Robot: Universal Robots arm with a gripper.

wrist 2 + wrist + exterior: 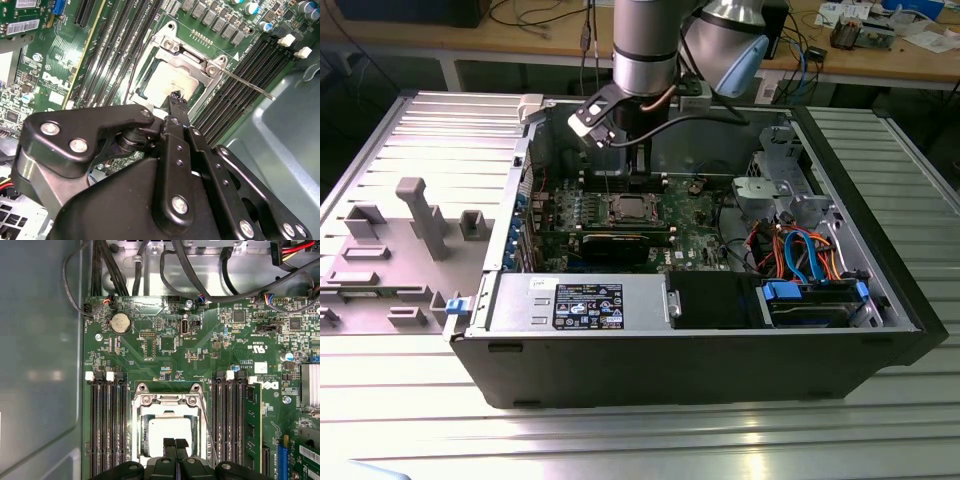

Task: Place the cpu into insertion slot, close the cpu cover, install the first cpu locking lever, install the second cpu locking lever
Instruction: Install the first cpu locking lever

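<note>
In both wrist views my gripper [176,98] [175,443] is shut with nothing between its black fingertips, which hover just above the socket's near edge. The cpu [161,84] [169,429] lies flat in the insertion slot [628,208], its dull silver top showing through the window of the cpu cover [189,59] [167,401]. The cover lies down over the chip. One thin metal locking lever [246,84] [208,426] angles away from the socket over the memory slots. The arm [645,50] reaches down into the open computer case.
Long black memory slots [106,425] [227,420] flank the socket. Cables [200,280] run along the board's far edge by the case wall. A power supply [580,303] and drive cage [815,300] sit along the case front. A grey fixture plate [410,230] lies at the exterior view's left.
</note>
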